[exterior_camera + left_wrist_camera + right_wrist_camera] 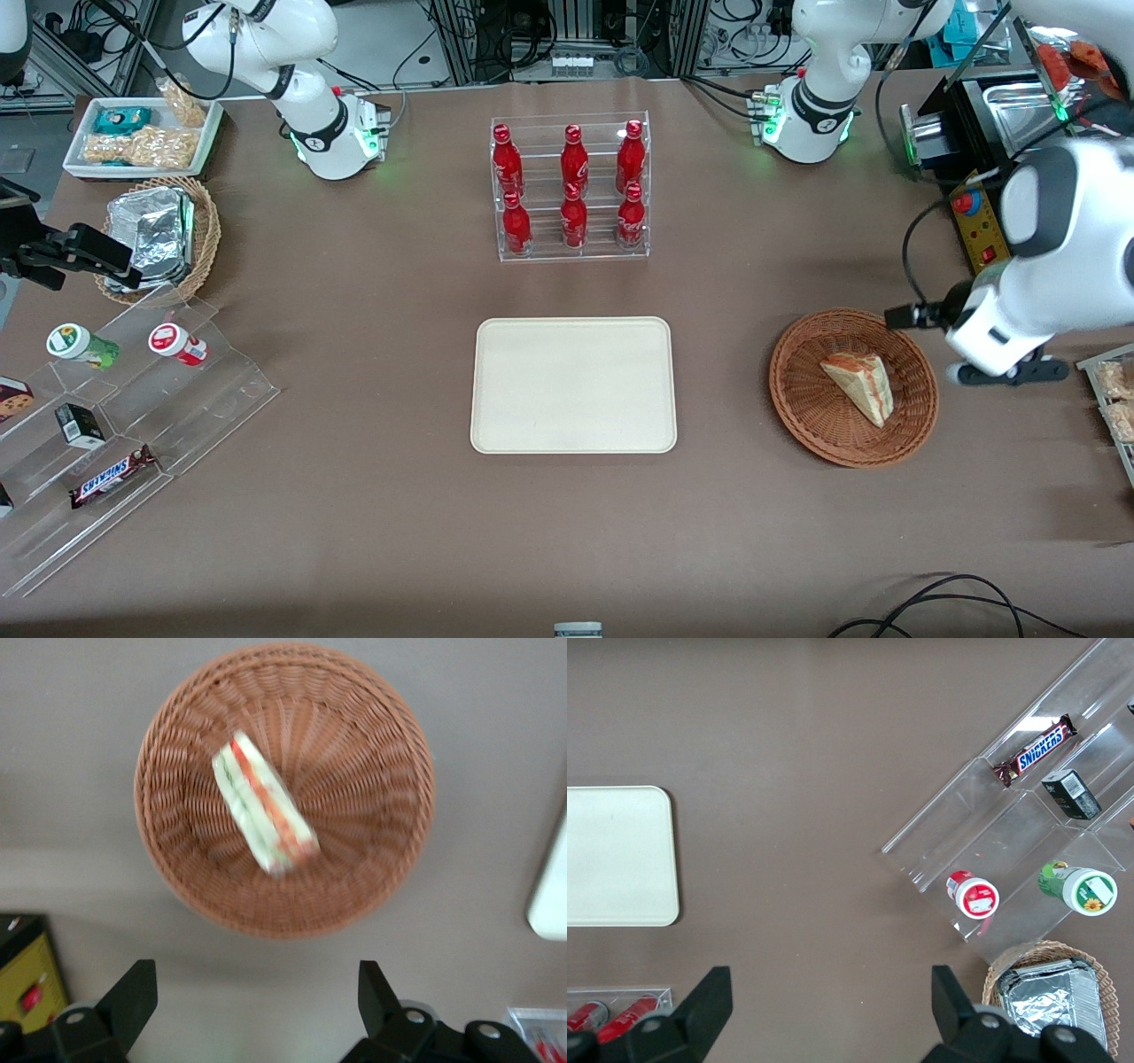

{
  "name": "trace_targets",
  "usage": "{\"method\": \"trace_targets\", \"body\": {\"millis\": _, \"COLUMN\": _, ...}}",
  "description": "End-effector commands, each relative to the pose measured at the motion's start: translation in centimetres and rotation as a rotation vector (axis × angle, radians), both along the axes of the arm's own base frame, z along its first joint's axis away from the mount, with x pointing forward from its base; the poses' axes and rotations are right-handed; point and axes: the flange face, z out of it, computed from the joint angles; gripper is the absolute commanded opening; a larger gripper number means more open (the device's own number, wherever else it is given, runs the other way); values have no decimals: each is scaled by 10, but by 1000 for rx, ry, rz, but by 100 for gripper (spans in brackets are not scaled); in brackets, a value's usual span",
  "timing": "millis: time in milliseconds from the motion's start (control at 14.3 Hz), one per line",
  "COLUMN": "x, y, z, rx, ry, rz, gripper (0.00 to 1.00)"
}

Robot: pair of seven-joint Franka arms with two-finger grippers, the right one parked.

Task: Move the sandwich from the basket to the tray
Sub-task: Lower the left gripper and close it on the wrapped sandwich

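Left wrist view shows the hand (pixel 252 1010) with fingers spread wide, hovering above the basket (pixel 390 859); the sandwich (pixel 264 804) lies inside. Approach step, I'd say: next, descend, straddle the wedge, close. The tray (pixel 496 425) waits at the basket's nine o'clock.

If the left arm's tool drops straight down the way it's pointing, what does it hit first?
Probably the sandwich in the basket; the open tool hangs above it, though depth is unclear.
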Motion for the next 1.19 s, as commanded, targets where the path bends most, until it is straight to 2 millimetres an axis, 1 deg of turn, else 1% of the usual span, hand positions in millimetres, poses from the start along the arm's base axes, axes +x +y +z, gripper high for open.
{"method": "trace_targets", "body": {"millis": 0, "x": -6, "y": 11, "z": -43, "rx": 13, "ry": -107, "rz": 108, "gripper": 100}}
{"method": "trace_targets", "body": {"millis": 70, "x": -5, "y": 11, "z": -58, "rx": 22, "ry": -143, "rz": 202, "gripper": 100}}
{"method": "trace_targets", "body": {"millis": 209, "x": -2, "y": 9, "z": -84, "rx": 58, "ry": -134, "rz": 452, "gripper": 100}}
{"method": "trace_targets", "body": {"millis": 279, "x": -3, "y": 9, "z": -94, "rx": 76, "ry": -117, "rz": 551, "gripper": 100}}
{"method": "trace_targets", "body": {"millis": 349, "x": -4, "y": 8, "z": -100, "rx": 90, "ry": -106, "rz": 622, "gripper": 100}}
{"method": "trace_targets", "body": {"millis": 488, "x": -3, "y": 5, "z": -124, "rx": 114, "ry": -72, "rz": 725, "gripper": 100}}
{"method": "trace_targets", "body": {"millis": 628, "x": -3, "y": 3, "z": -147, "rx": 117, "ry": -50, "rz": 757, "gripper": 100}}
{"method": "trace_targets", "body": {"millis": 698, "x": -3, "y": 2, "z": -156, "rx": 119, "ry": -37, "rz": 785, "gripper": 99}}
{"method": "trace_targets", "body": {"millis": 767, "x": -4, "y": 1, "z": -164, "rx": 117, "ry": -13, "rz": 864, "gripper": 61}}
{"method": "trace_targets", "body": {"millis": 837, "x": -4, "y": 0, "z": -167, "rx": 116, "ry": -3, "rz": 887, "gripper": 20}}
{"method": "trace_targets", "body": {"millis": 907, "x": 0, "y": 2, "z": -161, "rx": 113, "ry": -8, "rz": 887, "gripper": 12}}
{"method": "trace_targets", "body": {"millis": 1047, "x": 9, "y": 1, "z": -140, "rx": 118, "ry": 8, "rz": 884, "gripper": 8}}
{"method": "trace_targets", "body": {"millis": 1116, "x": 17, "y": 0, "z": -120, "rx": 127, "ry": 30, "rz": 875, "gripper": 7}}
